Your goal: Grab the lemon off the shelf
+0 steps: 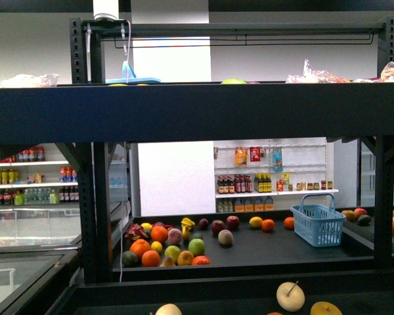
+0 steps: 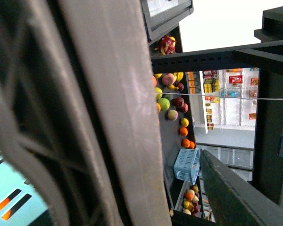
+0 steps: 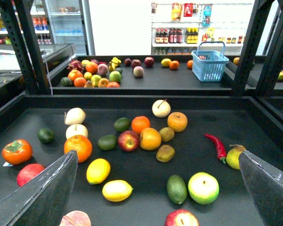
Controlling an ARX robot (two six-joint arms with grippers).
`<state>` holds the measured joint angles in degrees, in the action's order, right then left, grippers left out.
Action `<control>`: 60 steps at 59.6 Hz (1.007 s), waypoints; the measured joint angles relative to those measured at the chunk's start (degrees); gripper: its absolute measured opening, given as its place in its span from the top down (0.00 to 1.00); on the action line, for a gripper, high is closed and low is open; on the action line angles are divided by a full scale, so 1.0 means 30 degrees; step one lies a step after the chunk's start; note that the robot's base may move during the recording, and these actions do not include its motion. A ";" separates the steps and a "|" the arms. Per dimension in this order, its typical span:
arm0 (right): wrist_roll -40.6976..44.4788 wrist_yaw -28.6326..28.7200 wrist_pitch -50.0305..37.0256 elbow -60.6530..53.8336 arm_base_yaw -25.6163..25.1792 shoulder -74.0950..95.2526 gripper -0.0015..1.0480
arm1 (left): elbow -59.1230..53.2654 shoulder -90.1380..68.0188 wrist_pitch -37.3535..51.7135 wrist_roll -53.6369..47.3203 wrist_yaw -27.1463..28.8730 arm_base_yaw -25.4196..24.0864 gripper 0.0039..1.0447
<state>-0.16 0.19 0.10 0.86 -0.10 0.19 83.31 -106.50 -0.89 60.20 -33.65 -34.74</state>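
Two smooth bright yellow lemons lie side by side on the dark board of the black shelf (image 3: 269,134): one lemon (image 3: 98,170) next to an orange, the other lemon (image 3: 117,190) closer to my camera. My right gripper (image 3: 156,160) hangs open above this board, with the lemons just inside its one finger (image 3: 42,193) and the other finger (image 3: 269,188) far across. Nothing is between them. My left gripper (image 2: 184,181) is open beside a shelf upright, with one dark finger (image 2: 231,193) showing. The front view shows the shelf (image 1: 184,111) but neither arm.
Around the lemons lie oranges (image 3: 78,147), an avocado (image 3: 176,188), a green apple (image 3: 203,187), a kiwi (image 3: 165,153), a red chilli (image 3: 217,146) and red apples. A blue basket (image 3: 210,63) and a fruit pile (image 3: 92,75) sit on the farther shelf. Black uprights (image 3: 30,47) flank the bay.
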 joint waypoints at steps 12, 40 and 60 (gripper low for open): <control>0.0000 0.0000 0.0000 0.0000 0.0000 0.0000 0.02 | 0.0000 -0.0007 -0.0328 0.0372 0.0204 -0.0175 0.78; 0.0000 0.0000 0.0000 0.0000 0.0000 0.0000 0.02 | -0.2113 0.2914 -0.1851 -0.4299 0.0219 0.1246 0.84; 0.0000 0.0000 0.0000 0.0000 0.0000 0.0000 0.02 | -0.5202 0.8415 -0.3504 -0.7839 -0.2244 0.5931 0.86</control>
<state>-0.16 0.19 0.10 0.86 -0.10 0.19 67.70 -81.25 -11.40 36.69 -40.38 -16.95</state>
